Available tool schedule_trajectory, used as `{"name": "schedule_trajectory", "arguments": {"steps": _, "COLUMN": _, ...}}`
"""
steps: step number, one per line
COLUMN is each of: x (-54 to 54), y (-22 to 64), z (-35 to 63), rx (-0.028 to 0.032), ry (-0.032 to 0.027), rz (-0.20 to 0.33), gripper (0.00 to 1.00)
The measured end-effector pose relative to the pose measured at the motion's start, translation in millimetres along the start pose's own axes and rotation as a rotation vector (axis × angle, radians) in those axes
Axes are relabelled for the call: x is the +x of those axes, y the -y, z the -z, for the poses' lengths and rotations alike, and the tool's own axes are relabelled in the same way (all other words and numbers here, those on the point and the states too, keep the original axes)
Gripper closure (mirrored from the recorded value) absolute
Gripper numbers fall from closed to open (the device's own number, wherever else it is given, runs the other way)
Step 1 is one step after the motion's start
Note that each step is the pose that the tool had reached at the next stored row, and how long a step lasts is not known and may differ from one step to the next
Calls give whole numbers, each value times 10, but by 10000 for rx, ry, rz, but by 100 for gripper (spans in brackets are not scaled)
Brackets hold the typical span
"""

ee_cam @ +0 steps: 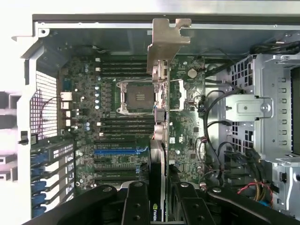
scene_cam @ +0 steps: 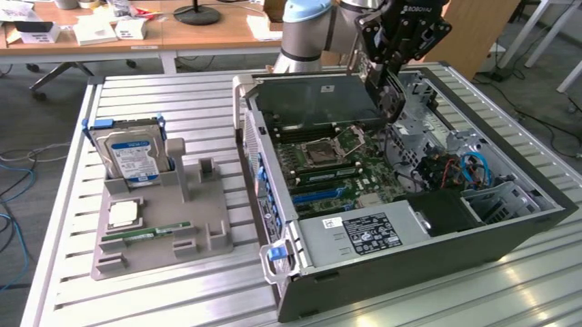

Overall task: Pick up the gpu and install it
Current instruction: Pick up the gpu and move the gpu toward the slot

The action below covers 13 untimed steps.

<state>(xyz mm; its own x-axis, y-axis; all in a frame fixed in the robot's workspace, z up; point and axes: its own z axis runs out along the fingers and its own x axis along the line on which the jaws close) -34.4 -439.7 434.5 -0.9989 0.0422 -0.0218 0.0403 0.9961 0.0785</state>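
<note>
I have the black two-finger claw point(ee_cam: 160, 206) clamped on the thin, flat black gpu card point(ee_cam: 161, 117). It hangs edge-on over the green motherboard point(ee_cam: 117, 140) inside the open grey computer case point(scene_cam: 409, 272). It looks light, stiff and fragile. I judge the flat faces, clear of the connectors, the safest hold.

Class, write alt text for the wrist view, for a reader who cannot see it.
The black gripper is shut on the gpu, a thin black card with a silver end bracket, held edge-on over the green motherboard inside the open grey metal computer case. Its processor socket is empty.
</note>
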Motion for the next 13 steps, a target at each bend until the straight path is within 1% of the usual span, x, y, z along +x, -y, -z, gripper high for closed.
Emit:
{"name": "schedule_trajectory", "arguments": {"steps": 9, "x": -254, "y": -10, "z": -7, "rx": -25, "ry": -2, "rz": 12, "gripper": 74}}
{"name": "schedule_trajectory", "arguments": {"steps": 11, "x": -290, "y": -12, "z": -7, "rx": -26, "ry": -2, "rz": 11, "gripper": 74}}
{"name": "schedule_trajectory", "arguments": {"steps": 13, "x": -295, "y": -12, "z": -7, "rx": -26, "ry": -2, "rz": 12, "gripper": 74}}
